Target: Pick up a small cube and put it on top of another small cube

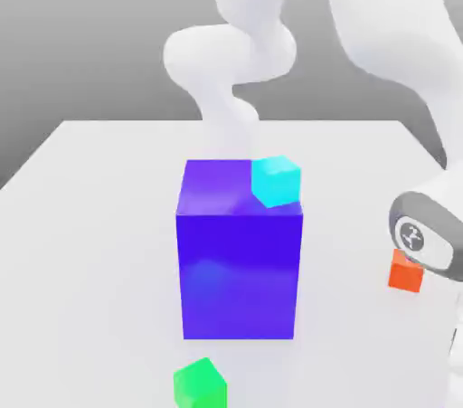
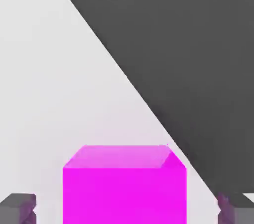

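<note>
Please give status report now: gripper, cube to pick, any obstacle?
Gripper open, fingers apart on both sides of small magenta-pink cube, not touching. Nothing seen between fingers and cube.

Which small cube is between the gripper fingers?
The magenta cube, seen in the hand view near the table edge; the green, cyan and orange cubes sit elsewhere, away from the fingers.
</note>
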`<state>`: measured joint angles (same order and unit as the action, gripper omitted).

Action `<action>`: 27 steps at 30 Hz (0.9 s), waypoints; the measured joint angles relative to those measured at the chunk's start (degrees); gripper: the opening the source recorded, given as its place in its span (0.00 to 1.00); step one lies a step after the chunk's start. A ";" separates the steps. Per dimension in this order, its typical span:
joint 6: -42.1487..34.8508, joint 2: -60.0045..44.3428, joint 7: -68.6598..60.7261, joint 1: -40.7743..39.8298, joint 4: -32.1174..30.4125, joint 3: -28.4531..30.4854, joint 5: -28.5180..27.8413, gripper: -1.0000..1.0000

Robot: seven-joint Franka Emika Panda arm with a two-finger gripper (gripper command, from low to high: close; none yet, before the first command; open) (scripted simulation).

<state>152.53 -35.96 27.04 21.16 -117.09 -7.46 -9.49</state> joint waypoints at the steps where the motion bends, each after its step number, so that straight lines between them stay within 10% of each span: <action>1: -0.01 0.00 -0.01 0.00 0.00 0.00 0.01 0.00; 27: -2.67 25.11 -32.38 -24.33 -21.95 8.15 9.54 0.00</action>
<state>149.87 -10.85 -5.34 -3.17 -139.04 0.69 0.05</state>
